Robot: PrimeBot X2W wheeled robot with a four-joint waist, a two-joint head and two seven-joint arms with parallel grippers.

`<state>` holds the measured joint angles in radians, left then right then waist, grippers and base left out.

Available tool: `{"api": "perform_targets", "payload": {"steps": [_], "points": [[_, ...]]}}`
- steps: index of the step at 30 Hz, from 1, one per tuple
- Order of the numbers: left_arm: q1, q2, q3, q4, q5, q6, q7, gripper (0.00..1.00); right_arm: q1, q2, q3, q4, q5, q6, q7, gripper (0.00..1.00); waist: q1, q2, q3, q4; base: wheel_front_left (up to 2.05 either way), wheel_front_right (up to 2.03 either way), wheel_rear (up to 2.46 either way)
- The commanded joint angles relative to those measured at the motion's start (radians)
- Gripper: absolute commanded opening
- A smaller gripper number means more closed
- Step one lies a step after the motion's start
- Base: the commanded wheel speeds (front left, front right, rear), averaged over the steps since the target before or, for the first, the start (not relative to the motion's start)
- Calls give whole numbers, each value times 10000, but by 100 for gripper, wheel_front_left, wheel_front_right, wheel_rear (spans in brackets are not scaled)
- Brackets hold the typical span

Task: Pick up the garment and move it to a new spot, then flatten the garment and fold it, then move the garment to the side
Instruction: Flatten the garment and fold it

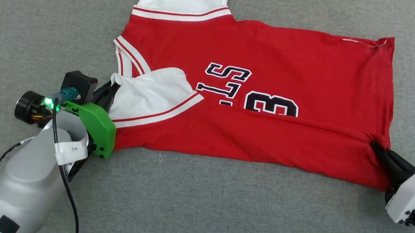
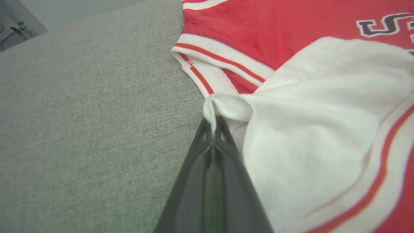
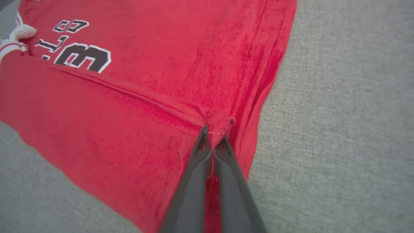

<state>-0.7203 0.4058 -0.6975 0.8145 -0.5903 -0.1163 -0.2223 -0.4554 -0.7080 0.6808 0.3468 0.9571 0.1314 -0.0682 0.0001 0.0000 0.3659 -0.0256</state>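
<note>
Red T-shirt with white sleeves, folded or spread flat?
Partly folded: the red T-shirt has its near edge doubled over the front, covering part of the number 3.

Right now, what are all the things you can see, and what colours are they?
garment: one, red with white sleeves and black lettering, spread on the cloth surface, near edge folded over the number
cloth surface: one, grey, under everything
left claw: one, dark, shut on the white sleeve's tip
right claw: one, dark, shut on the garment's red hem corner
wrist bracket: one, green, on the left arm beside the sleeve
</note>
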Motion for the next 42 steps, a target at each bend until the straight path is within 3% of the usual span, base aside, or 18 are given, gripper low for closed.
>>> {"api": "perform_targets", "payload": {"steps": [1, 8, 12, 22, 28, 34, 42], "points": [[54, -58, -92, 231, 11, -63, -25, 100, -77, 39, -36, 118, 54, -7, -174, 100, -1, 0, -253, 107, 0, 0, 0], [-554, 375, -83, -15, 127, -103, -190, 100, 330, -157, -226, 54, 10, -7, -739, 100, -1, 0, -1064, 437, 0, 0, 0], [-1005, 706, -273, -527, -153, -132, 724, 100, 553, -284, -376, -35, -105, -7, -858, 100, -1, 0, -1375, 584, 0, 0, 0], [-1606, 1710, -1943, -3029, -3401, -142, 6922, 100, 667, -223, -694, -171, -334, -7, -509, 100, -1, 0, -1589, 706, 0, 0, 0], [-1522, 2029, -2479, -3314, -4685, -142, 9027, 100, 659, -82, -750, -348, -360, -7, -54, 100, -1, 0, -1486, 548, 0, 0, 0], [-1342, 1914, -2826, -2890, -5108, -143, 9598, 100, 503, 31, -692, -463, -365, -7, 291, 100, -1, 0, -1220, 253, 0, 0, 0], [-946, 1827, -3715, -2325, -4876, -143, 9730, 100, 322, 218, -561, -466, -447, -7, 438, 100, -1, 0, -913, -45, 0, 0, 0]]}}
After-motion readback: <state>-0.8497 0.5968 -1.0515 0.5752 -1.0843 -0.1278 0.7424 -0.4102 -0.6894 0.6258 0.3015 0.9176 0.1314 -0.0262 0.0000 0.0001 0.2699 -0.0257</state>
